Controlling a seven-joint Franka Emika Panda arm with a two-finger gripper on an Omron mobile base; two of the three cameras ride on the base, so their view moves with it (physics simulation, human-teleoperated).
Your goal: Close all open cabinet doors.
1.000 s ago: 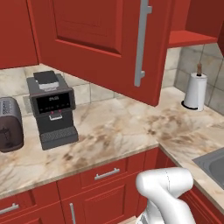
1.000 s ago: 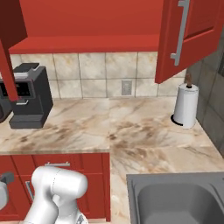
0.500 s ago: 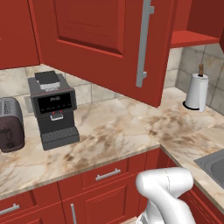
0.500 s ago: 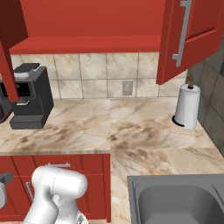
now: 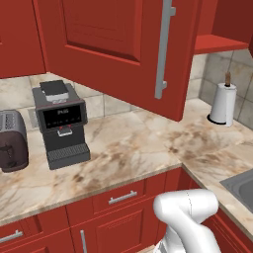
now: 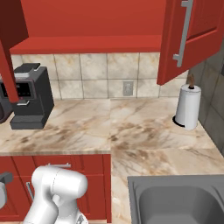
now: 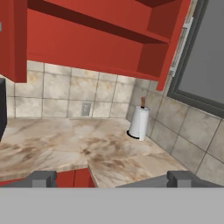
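Fingertips (image 7: 43, 178) of the gripper (image 7: 111, 179) stand spread wide at the bottom of the hand view, grasping nothing. Beyond them lies the marble counter (image 7: 52, 144), with a paper towel roll (image 7: 139, 122) upright near the corner just right of centre. Higher still, the cabinet doors hang open: the left door (image 5: 123, 49) swings out over a coffee machine (image 5: 62, 123) (a toaster (image 5: 12, 141) sits beside it), the right door (image 6: 188, 37) at 2 o'clock above the roll.
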